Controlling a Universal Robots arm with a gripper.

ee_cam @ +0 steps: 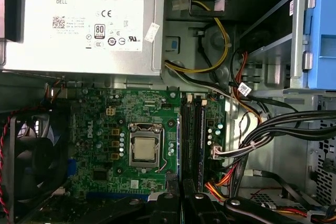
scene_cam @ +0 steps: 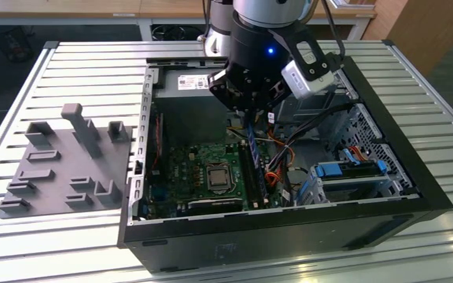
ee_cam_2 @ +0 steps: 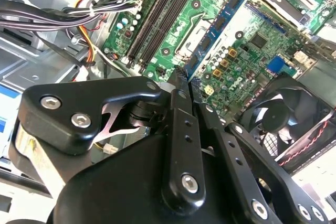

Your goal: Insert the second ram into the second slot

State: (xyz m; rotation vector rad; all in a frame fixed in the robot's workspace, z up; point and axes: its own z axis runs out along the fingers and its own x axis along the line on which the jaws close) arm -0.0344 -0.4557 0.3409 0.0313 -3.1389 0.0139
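Inside the PC case, above the motherboard near the memory slots, your gripper is closed tight on the second ram (thin, light, stiff, brittle). Judge it safest held by bare board edges, off chips and contacts.

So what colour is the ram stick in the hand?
Blue; the second ram shows best in the second wrist view, held by the hand.
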